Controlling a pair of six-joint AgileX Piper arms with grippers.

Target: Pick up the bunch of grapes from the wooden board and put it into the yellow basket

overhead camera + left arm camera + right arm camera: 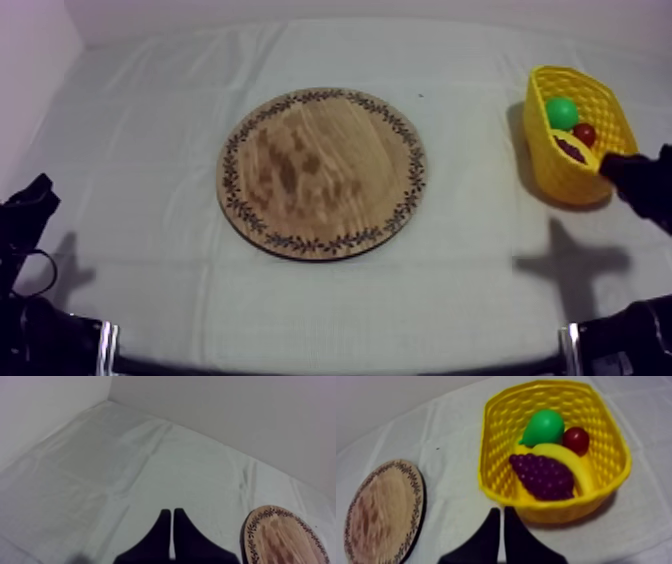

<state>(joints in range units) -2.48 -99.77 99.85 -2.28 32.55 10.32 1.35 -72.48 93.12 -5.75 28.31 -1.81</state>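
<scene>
Already the bunch of grapes is lying in the yellow basket at the right; the right pincer, fingers together, is hovering beside its rim and should be lifting clear without nudging it.

The top camera is looking down at a slant over the whole grey-white clothed table; the left wrist camera is sitting low, facing across cloth toward a wall corner; the right wrist camera is looking closely into the yellow woven basket; all three are sharing the round patterned-rim wooden board.
</scene>
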